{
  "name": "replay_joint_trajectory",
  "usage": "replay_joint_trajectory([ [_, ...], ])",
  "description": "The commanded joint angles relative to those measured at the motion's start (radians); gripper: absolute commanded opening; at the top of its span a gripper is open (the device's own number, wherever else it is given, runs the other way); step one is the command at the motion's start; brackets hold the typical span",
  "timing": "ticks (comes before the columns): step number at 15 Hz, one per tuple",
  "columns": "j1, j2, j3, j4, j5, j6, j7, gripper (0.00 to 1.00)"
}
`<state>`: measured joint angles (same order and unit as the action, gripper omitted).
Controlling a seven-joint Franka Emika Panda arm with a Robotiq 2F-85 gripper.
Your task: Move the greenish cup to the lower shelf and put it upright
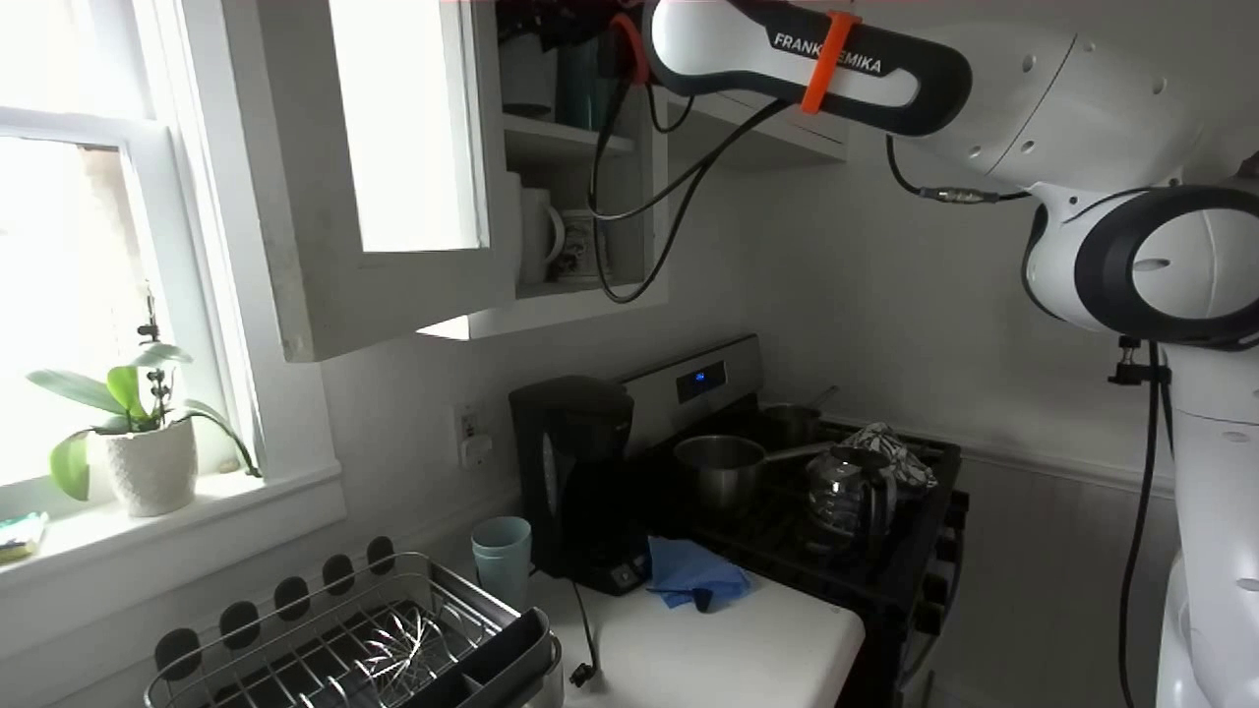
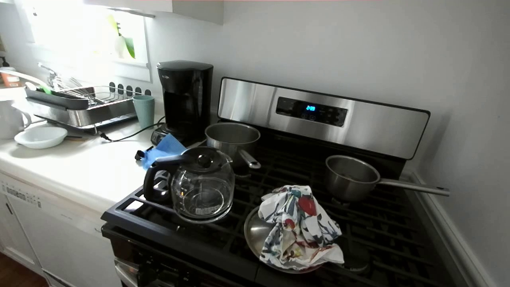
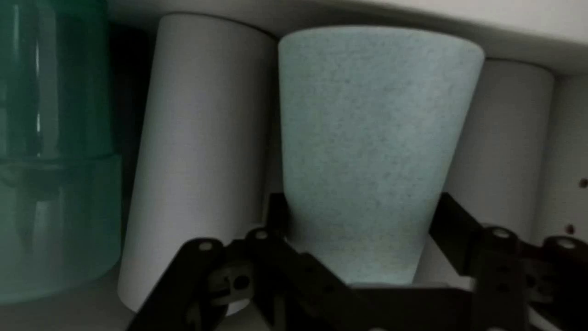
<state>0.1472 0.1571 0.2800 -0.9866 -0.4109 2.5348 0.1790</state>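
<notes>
- The greenish cup [image 3: 367,138] is in the gripper [image 3: 360,215]: going by the wrist view, both fingertips [image 3: 452,223] pinch it from either side, down toward its narrow end.
- Wide end points at the white board [image 3: 528,16] along the top of that view; can't tell if they touch, or which way up the cup is in the room.
- Neighbours: a plain white cup [image 3: 197,151] just left of it, a second pale cup [image 3: 505,124] peeking out behind on the right, and shiny green cups [image 3: 55,220] at the far left edge.
- In an exterior view the arm [image 1: 748,49] reaches into the white cupboard [image 1: 551,317] at the level over the middle board [image 1: 566,138], so that's the cup's spot; can't make the cup itself out from that angle.
- The lower shelf [image 1: 561,289] is one level down, with a white mug [image 1: 534,231] and a patterned mug [image 1: 578,251] on it.
- Coffee maker [image 2: 185,95] is on the counter [image 2: 99,167], glass carafe [image 2: 203,187] over on the stove [image 2: 382,127], in both exterior views.
</notes>
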Motion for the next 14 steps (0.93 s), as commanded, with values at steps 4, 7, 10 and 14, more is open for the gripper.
replay_joint_trajectory([
  [4, -0.002, -0.087, 0.003, -0.022, 0.009, -0.121, -0.049, 0.53],
  [7, -0.003, -0.125, 0.009, -0.037, 0.031, -0.221, -0.095, 0.53],
  [10, -0.003, -0.148, 0.016, -0.037, 0.043, -0.294, -0.137, 0.53],
  [14, -0.006, -0.183, 0.020, -0.057, 0.097, -0.396, -0.229, 0.53],
])
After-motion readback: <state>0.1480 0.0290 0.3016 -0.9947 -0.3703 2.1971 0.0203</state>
